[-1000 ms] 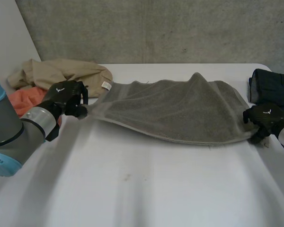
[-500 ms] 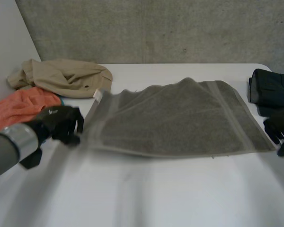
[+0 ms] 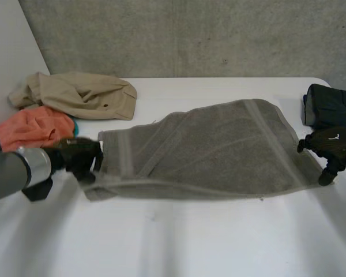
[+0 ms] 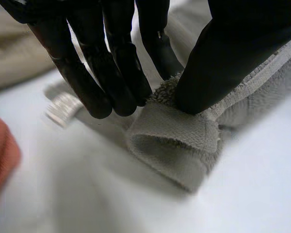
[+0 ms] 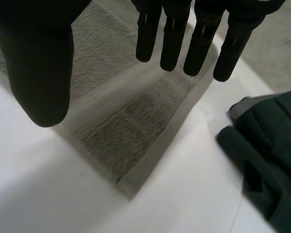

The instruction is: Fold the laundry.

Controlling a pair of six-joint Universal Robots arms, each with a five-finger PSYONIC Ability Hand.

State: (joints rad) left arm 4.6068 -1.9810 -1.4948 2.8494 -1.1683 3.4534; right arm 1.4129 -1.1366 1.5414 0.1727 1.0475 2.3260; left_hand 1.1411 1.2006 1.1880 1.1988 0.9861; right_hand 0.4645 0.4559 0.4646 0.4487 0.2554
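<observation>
The white table (image 3: 179, 242) carries everything here. A grey towel (image 3: 219, 150) lies spread across its middle, stretched between the two robot hands. It is mostly flat, with a few long creases running away from the left robot hand.

A tan garment (image 3: 83, 95) lies crumpled beyond the left robot hand, just short of the towel. A dark green garment (image 3: 328, 107) sits folded just beyond the right robot hand, near the towel's end but not on it. An orange cloth (image 3: 32, 128) is bunched beside the left forearm, touching the tan garment.

The left robot hand (image 3: 81, 160) is at the towel's end, on its near corner. In the left wrist view the fingers (image 4: 114, 77) and the thumb (image 4: 233, 53) are closed together on the towel's thick hem. They pinch it so that a short loop of the hem (image 4: 177, 143) bulges out below the fingertips onto the table.

The right robot hand (image 3: 333, 145) is at the towel's opposite end, by the near corner. In the right wrist view its fingers (image 5: 174, 34) hang straight and spread, with the thumb (image 5: 36, 58) held well apart. It has hold of nothing, and the towel's corner (image 5: 131, 128) lies flat on the table under the palm. The dark green garment (image 5: 269, 160) is beside the fingertips.
</observation>
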